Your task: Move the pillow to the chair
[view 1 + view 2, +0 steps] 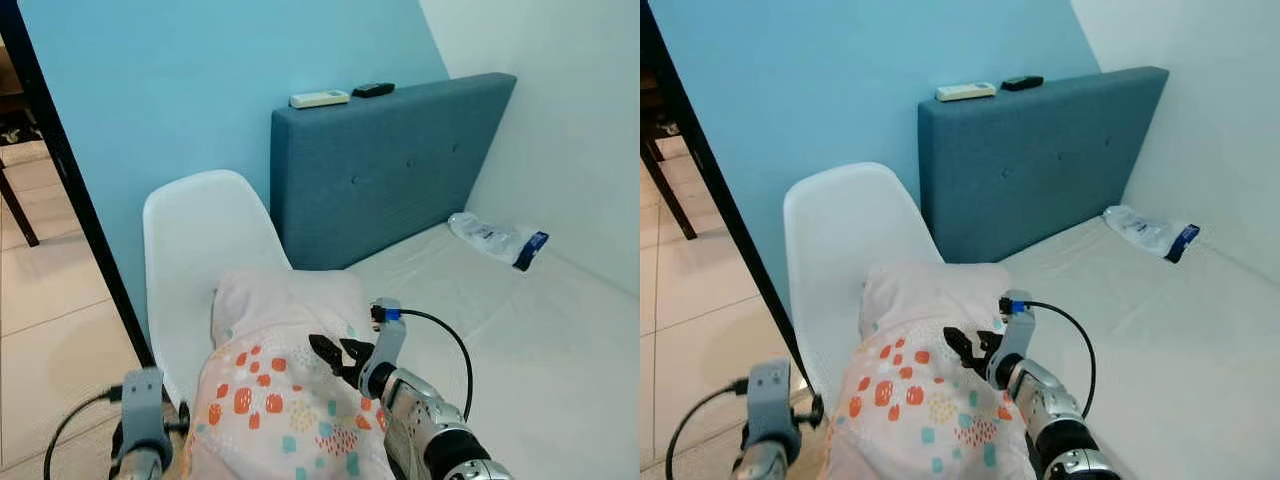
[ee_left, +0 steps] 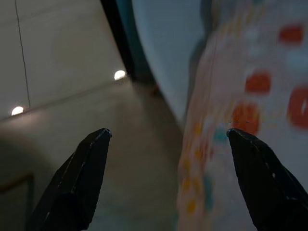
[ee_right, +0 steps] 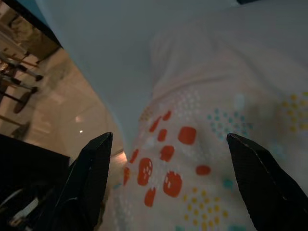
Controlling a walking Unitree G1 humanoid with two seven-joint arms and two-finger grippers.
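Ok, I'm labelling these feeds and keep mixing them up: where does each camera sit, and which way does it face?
Left eye view: on the head, looking forward and down at the pillow on the white chair; both silver arms show.
Right eye view: the same head, same scene, slightly shifted.
Left wrist view: along the left gripper, open, facing floor and the pillow's edge.
Right wrist view: along the right gripper, open, over the pillow.
All four views share the pillow and the chair.
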